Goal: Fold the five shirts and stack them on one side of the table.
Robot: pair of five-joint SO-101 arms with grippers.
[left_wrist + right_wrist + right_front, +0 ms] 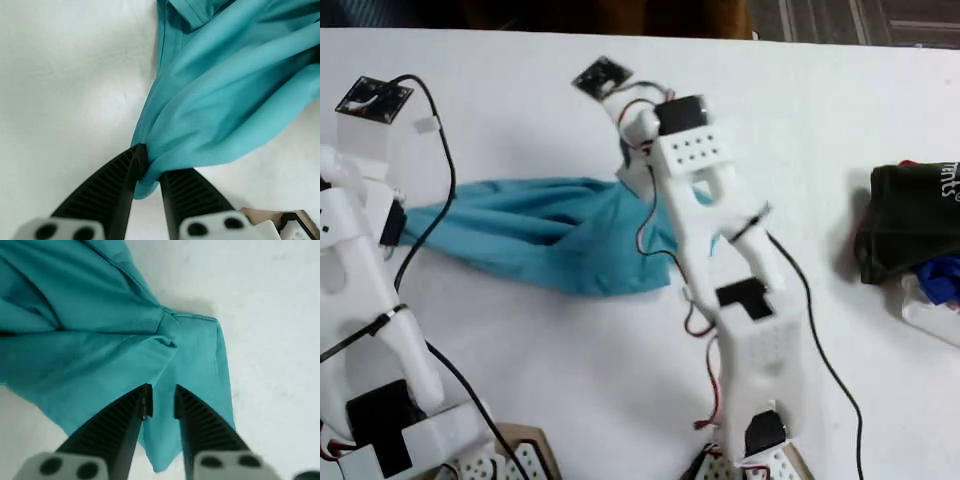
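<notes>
Fingers (112, 187) of the left gripper (150, 165) are clamped tight on a bunched end of the teal shirt (225, 95). In the right wrist view, a flap of the same shirt (90, 340) lies beneath the parted fingers (200, 425) of the right gripper (161, 392), not held. In the high view the teal shirt (540, 235) is drawn out across the middle of the frame, left of centre. Its right end is covered by the right arm (695, 195). A folded dark green garment (905, 225) is seen at the right edge, well apart, with a blue cloth (940, 272) just below it. A black cable (448, 165) is draped over the shirt's left end. Everything is borne by a white table (550, 370); a dark floor (820, 18) is seen along the top.
</notes>
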